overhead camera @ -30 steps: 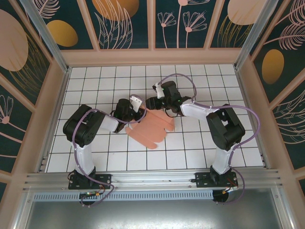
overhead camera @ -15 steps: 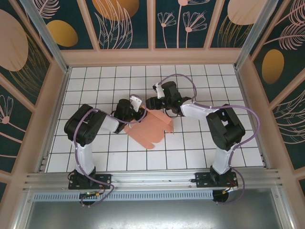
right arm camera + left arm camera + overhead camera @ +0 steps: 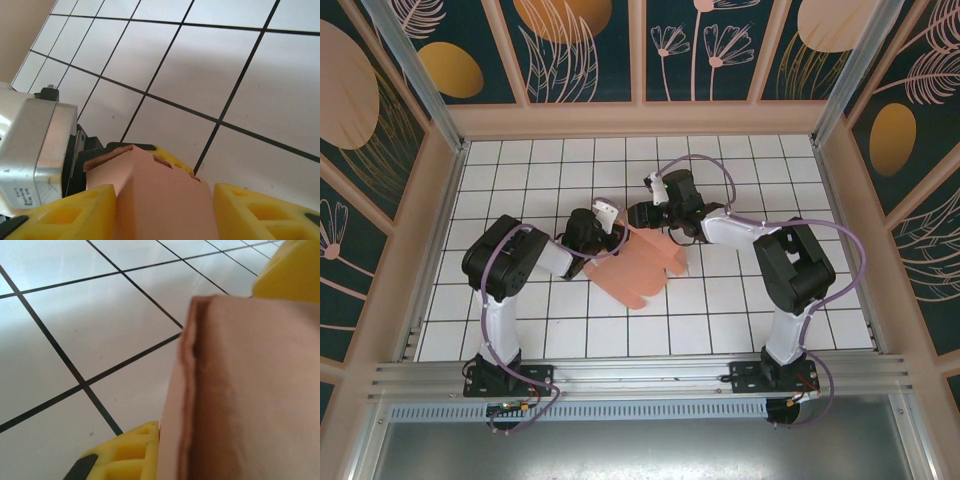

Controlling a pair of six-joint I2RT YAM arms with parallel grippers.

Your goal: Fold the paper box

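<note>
The paper box [image 3: 640, 268], a salmon-pink cardboard sheet with flaps, lies partly raised on the tiled floor at mid-table. My left gripper [image 3: 608, 232] is shut on its upper left edge. In the left wrist view the doubled cardboard [image 3: 250, 390] is pinched between the yellow fingers [image 3: 125, 452]. My right gripper [image 3: 646, 216] is at the sheet's far edge. In the right wrist view a folded pink section [image 3: 160, 200] fills the gap between my right gripper's [image 3: 165, 202] yellow fingers [image 3: 65, 215], which press on both of its sides.
The white tiled floor [image 3: 740, 320] spreads around the sheet, walled by tan-framed dark teal panels [image 3: 435, 230] on the left, right and back. The left wrist's metal housing [image 3: 40, 150] sits close beside the right gripper. An aluminium rail [image 3: 640, 375] runs along the near edge.
The left jaws have closed onto the sheet's edge. The flaps on the sheet's right side have flexed slightly. Both arms have stayed almost in place.
</note>
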